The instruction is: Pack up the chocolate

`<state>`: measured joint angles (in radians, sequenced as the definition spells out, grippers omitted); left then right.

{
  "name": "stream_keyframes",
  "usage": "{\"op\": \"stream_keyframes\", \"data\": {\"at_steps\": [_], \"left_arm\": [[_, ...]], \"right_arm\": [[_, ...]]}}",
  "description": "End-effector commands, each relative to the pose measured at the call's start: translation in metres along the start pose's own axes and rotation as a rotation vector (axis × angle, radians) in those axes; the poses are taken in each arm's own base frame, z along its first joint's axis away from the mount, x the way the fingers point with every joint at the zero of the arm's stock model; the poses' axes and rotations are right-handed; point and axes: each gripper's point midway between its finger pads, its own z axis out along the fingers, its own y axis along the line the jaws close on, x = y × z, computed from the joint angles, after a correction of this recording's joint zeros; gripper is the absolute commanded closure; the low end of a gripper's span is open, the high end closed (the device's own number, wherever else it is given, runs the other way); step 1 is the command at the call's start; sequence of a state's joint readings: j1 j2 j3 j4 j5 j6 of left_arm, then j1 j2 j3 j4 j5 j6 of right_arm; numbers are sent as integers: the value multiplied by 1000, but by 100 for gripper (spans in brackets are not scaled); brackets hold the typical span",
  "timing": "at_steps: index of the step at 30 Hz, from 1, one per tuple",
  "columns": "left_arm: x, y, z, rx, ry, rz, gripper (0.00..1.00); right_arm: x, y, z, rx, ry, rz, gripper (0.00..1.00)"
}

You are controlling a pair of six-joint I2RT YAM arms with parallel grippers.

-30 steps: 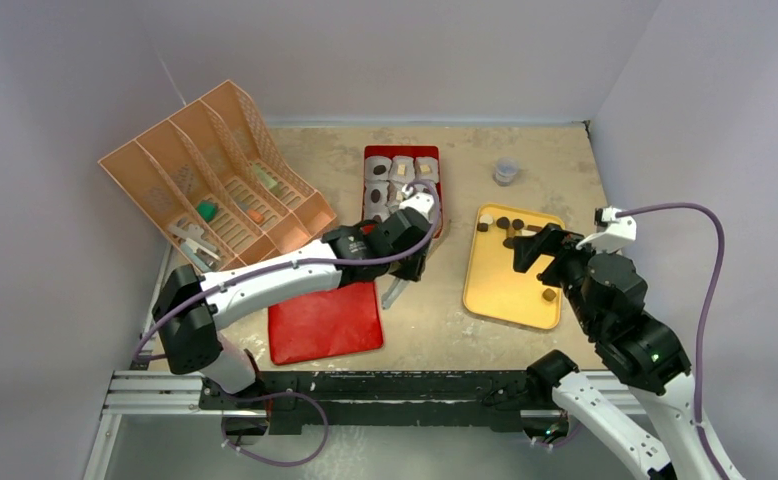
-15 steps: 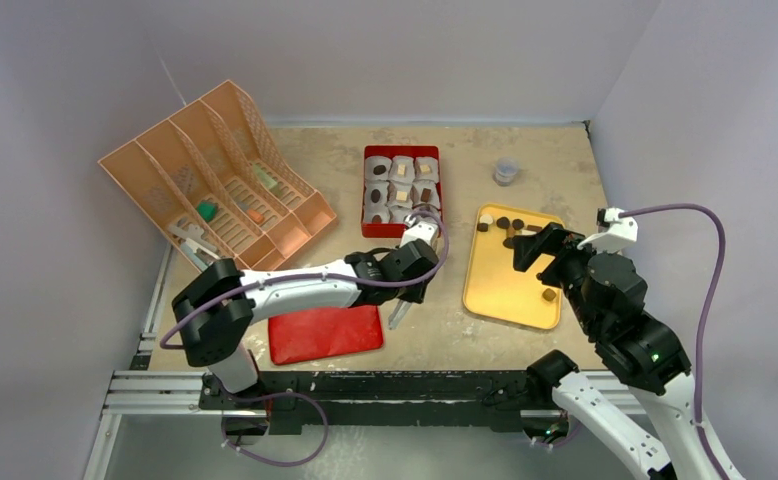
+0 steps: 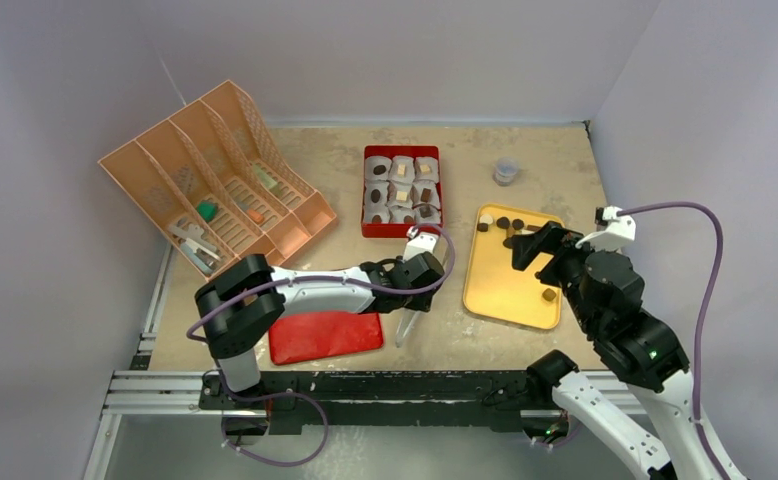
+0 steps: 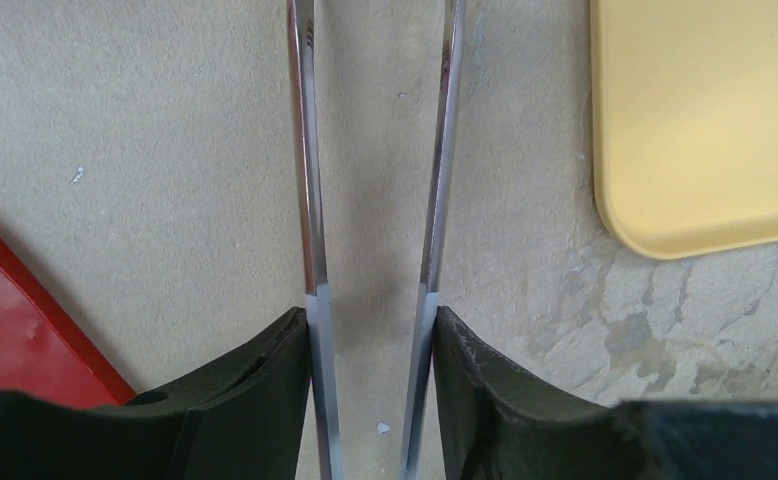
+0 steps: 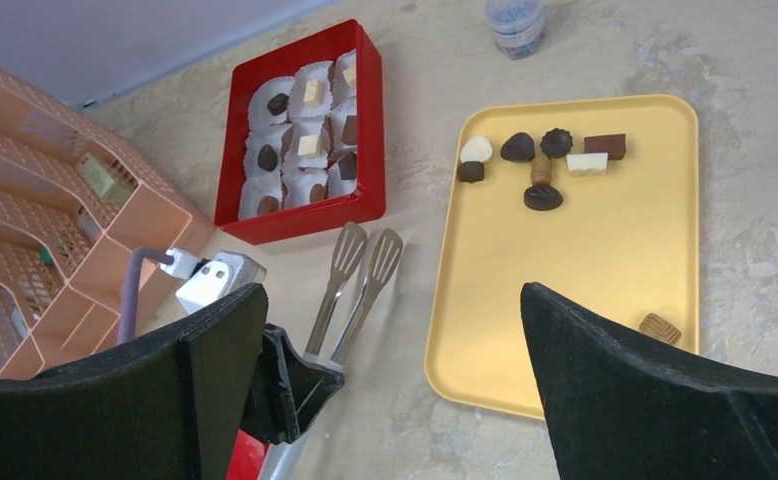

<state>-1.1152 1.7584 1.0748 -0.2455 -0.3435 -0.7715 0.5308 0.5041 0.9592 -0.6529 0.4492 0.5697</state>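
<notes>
Red box [image 5: 305, 224] sits mid-width toward the far edge of the worktop [image 3: 555, 175]. It holds white paper cups [image 5: 263, 92] three by three. Each cup that reads clearly carries one piece, dark or tan. The cups along the box's right wall are foreshortened, but each shows a piece.

Unpacked chocolate [image 5: 543, 197] is on the yellow tray [image 5: 585, 260], right half of the worktop. Eight pieces are clustered at the tray's far end, some touching. One tan piece [image 5: 659, 327] lies well apart near the tray's near-right corner. That makes nine on the tray.

Left gripper [image 4: 370, 325] is clamped on the shanks of a pair of metal tongs [image 4: 309, 200]. It is low over bare worktop between the tray and the red lid [image 3: 325, 335]. The tong blades stand apart with nothing between them, their heads pointing toward the box's near-right corner.

Right gripper [image 3: 531, 247] is over the tray, fingers wide apart and holding nothing.

Judgement: roughly half the pieces are packed. The cups look full, so I cannot tell where the tray's nine would go. The lid lies flat by the near edge, left of centre, and the box is not yet closed.
</notes>
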Motion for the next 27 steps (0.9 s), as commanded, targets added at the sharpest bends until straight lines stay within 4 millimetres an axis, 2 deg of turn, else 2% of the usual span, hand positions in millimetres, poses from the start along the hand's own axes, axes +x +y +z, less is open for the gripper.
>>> {"op": "stream_keyframes", "data": {"at_steps": [1,5,14,17,22,27], "left_arm": [[-6,-11,4,34,-30,-48,54],[-11,-9,-2,23,-48,-49,47],[-29,-8,-19,28,-107,-94,44],[-39,4,-30,-25,-146,-116,44],[-53,37,-48,-172,-221,-158,54],[-44,69,-45,-260,-204,-217,61]], "right_arm": [[-2,7,5,-11,-3,26,2],[1,7,7,-9,4,28,2],[-2,6,4,-10,-4,43,2],[-2,8,2,-22,-4,45,2],[0,7,1,-25,-6,69,3],[3,6,2,-25,2,67,3]]}}
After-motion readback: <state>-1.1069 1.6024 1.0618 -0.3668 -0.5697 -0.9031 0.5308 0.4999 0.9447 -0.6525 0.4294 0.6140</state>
